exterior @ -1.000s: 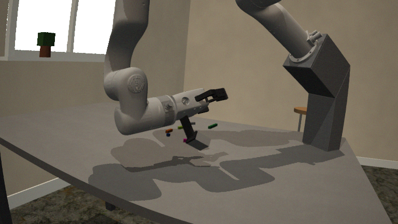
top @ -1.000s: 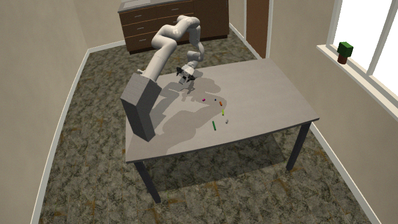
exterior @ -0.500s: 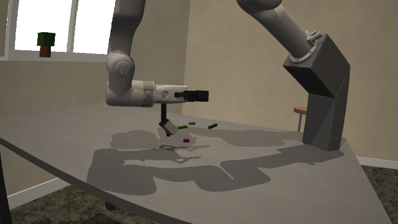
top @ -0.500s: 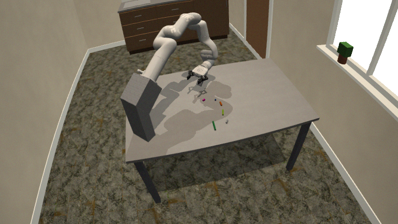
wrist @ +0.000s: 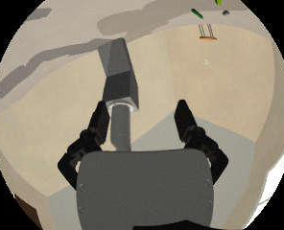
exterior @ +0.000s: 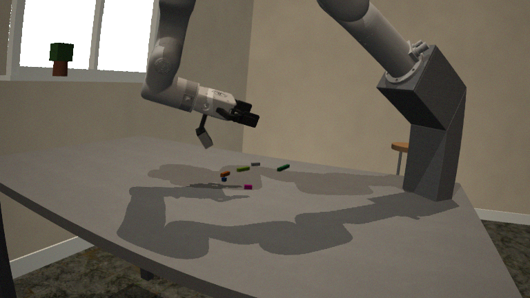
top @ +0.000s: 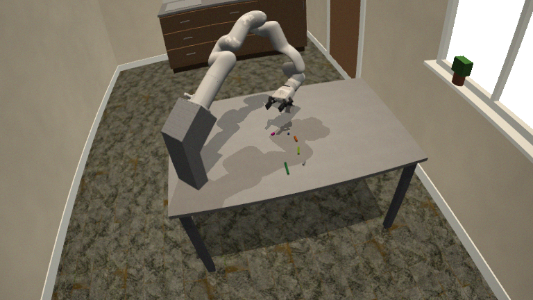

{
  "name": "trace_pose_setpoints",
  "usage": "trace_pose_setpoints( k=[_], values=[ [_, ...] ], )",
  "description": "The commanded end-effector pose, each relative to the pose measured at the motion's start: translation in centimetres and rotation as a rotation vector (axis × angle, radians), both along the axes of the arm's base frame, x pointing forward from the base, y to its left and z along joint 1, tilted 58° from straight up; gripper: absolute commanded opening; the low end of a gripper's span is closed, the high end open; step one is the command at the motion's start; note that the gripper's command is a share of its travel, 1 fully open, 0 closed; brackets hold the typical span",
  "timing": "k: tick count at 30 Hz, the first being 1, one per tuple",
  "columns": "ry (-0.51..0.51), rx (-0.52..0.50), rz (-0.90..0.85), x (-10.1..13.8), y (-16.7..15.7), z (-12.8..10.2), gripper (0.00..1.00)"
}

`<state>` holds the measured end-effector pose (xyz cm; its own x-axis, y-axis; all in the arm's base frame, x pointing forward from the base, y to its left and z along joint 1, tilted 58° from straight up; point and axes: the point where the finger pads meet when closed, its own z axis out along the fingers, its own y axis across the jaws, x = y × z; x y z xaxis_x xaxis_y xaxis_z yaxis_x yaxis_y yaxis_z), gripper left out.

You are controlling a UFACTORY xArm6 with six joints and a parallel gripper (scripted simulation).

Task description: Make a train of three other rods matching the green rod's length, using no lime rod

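Six small rods lie apart on the grey table. In the top view I see the magenta rod (top: 273, 133), the blue rod (top: 288, 133), the orange rod (top: 295, 138), the lime rod (top: 298, 150), the green rod (top: 286, 168) and the grey rod (top: 303, 163). In the exterior view they show as magenta (exterior: 248, 186), blue (exterior: 223, 179), orange (exterior: 225, 174), lime (exterior: 242, 168), grey (exterior: 255, 163) and green (exterior: 283, 167). My gripper (top: 279, 105) hangs open and empty in the air, well above the table and behind the rods; it also shows in the exterior view (exterior: 226, 127).
The arm's grey base block (top: 187, 143) stands on the table's left part. A wooden stool (exterior: 399, 147) stands beyond the table. A potted plant (top: 460, 69) sits on the window sill.
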<state>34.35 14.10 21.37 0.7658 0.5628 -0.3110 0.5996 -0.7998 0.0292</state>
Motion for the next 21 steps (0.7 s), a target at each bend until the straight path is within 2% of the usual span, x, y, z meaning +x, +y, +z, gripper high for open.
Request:
trace_pose_setpoints(
  k=[1,5,6,16,18,20,21],
  values=[
    [-0.069,0.044,-0.147,1.9,-2.9,0.7,1.00],
    [-0.097,0.058,-0.209,2.6,-4.2,1.1,1.00],
    [-0.137,0.076,-0.297,3.4,-6.1,1.5,1.00],
    [-0.267,0.122,-0.574,5.4,-12.6,3.2,1.00],
    [-0.282,0.171,-0.613,5.6,-12.9,3.2,1.00],
    [-0.247,0.294,-0.557,5.5,-9.6,2.3,1.00],
    [-0.247,0.294,-0.557,5.5,-9.6,2.3,1.00]
  ],
)
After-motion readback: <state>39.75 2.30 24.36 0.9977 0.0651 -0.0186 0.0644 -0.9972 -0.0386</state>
